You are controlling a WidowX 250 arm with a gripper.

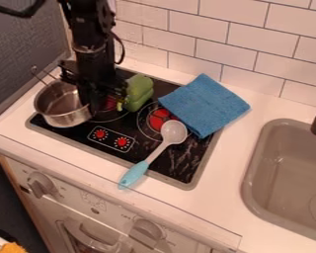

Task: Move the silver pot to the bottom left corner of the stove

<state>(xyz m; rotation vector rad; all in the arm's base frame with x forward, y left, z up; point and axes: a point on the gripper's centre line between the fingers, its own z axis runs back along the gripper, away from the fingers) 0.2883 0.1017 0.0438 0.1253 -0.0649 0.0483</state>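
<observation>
You've got the white desk [230, 170] running across the view, w/ a tiled wall [213, 34] behind it & the oven front [88, 202] below its near edge. At R, the grey sink [289, 183] is set into the desk. Next is the black stove [131, 160], L of the sink. Your black arm [88, 29] comes in from the top, L of ctr, & hangs over the stove's back L part.

The end effector [88, 101] is at the R side of the pot, low over the stove. You can't tell how far open it is, or if it has hold of the rim. Your silver pot [58, 106] is upright at the stove's L edge, nr the bottom L corner, w/ its handle [38, 75] pointing up-L in view.

The blue cloth [203, 106] lies over the stove's back R corner, part on the desk. Your spoon [174, 132] has its grey head by the R red burner [159, 116], & its lt blue handle crosses the stove's front edge. The green toy [139, 91] is on the stove, btwn the end effector & cloth. Two knobs [147, 231] are on the oven front.
</observation>
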